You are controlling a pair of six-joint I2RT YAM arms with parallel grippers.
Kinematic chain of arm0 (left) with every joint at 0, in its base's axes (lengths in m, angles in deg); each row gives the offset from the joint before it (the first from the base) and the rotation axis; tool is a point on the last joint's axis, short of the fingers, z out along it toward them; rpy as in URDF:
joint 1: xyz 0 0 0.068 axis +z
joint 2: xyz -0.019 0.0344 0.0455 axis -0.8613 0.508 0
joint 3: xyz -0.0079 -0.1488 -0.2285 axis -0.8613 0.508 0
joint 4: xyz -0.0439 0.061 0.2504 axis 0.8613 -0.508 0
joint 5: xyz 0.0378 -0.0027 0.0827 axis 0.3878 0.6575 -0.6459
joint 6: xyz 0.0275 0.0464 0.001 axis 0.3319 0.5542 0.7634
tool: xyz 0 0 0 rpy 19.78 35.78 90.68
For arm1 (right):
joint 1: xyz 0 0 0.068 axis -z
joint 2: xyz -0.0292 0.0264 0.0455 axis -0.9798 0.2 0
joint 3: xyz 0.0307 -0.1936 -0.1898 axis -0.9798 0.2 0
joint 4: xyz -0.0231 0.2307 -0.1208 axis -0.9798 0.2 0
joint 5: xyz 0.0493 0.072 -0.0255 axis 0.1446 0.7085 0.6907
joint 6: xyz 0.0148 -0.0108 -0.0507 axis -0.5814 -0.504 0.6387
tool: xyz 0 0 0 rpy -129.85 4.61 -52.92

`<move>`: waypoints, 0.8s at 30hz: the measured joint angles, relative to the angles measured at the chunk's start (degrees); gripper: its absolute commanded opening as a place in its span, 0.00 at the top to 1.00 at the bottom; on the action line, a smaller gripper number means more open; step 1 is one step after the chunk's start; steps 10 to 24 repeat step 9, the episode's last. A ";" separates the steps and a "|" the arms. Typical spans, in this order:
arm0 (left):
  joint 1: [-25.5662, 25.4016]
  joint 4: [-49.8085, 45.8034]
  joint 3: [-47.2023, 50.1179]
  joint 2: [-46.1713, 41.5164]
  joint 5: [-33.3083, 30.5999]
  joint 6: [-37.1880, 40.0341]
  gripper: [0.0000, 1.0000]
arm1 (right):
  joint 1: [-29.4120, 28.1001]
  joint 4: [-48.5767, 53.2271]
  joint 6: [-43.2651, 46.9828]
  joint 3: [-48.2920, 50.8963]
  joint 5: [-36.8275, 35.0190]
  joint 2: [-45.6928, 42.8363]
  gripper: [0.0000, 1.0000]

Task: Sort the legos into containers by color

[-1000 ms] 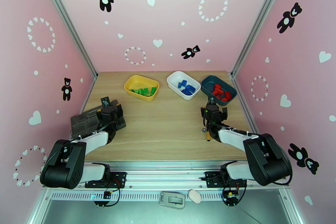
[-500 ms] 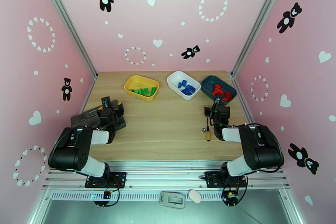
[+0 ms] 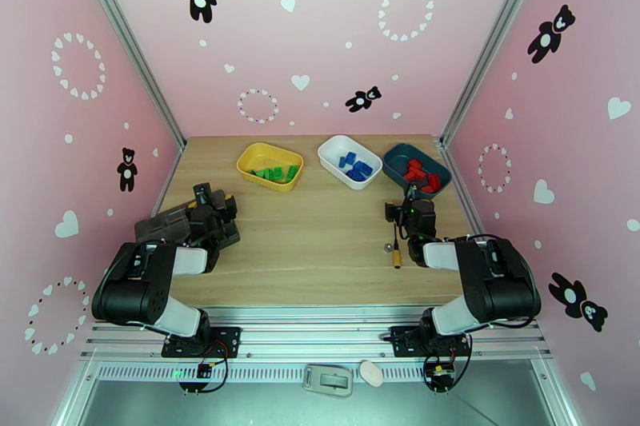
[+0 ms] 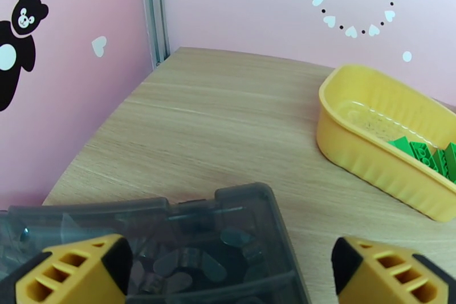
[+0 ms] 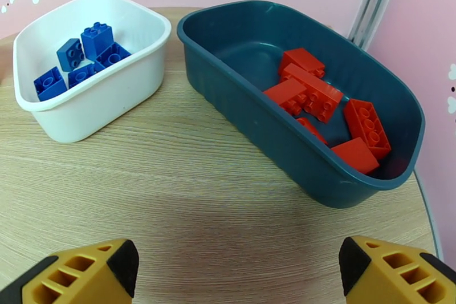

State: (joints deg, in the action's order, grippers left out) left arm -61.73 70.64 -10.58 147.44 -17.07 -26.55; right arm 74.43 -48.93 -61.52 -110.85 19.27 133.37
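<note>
Three containers stand in a row at the back of the table. The yellow bin [image 3: 270, 165] [image 4: 365, 157] holds green legos [image 3: 274, 173] [image 4: 427, 154]. Blue legos [image 3: 356, 167] [image 5: 85, 60] lie in the white bin [image 3: 350, 149] [image 5: 102, 100], and red legos [image 3: 420, 173] [image 5: 319, 94] in the teal bin [image 3: 398, 156] [image 5: 256, 117]. My left gripper [image 3: 212, 198] [image 4: 228, 276] hangs open over the organizer box, holding nothing. My right gripper [image 3: 412, 204] [image 5: 239, 274] is open and holds nothing, just short of the teal and white bins.
A dark grey compartment organizer box [image 3: 164, 229] [image 4: 171, 225] lies at the table's left edge. A yellow-handled screwdriver [image 3: 395, 252] lies left of my right arm. Aluminium posts and pink walls close in the table on three sides.
Both arms have folded back, their upper links rising over the bases. My right gripper shifted slightly right. Only my right gripper moved a little in the last half second.
</note>
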 measured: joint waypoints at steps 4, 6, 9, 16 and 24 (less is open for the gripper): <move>0.00 0.00 0.00 0.00 0.00 0.00 0.02 | 0.04 0.11 0.09 -0.20 1.01 0.02 0.01; 0.00 0.00 0.00 0.00 0.00 0.00 0.02 | 0.42 0.28 0.17 -0.61 2.27 0.17 0.01; 0.00 0.00 0.00 0.00 0.02 0.00 0.02 | 0.90 0.24 0.22 -0.87 3.39 0.20 0.01; 0.00 0.00 0.00 0.00 0.02 0.00 0.02 | 0.90 0.24 0.22 -0.87 3.39 0.20 0.01; 0.00 0.00 0.00 0.00 0.02 0.00 0.02 | 0.90 0.24 0.22 -0.87 3.39 0.20 0.01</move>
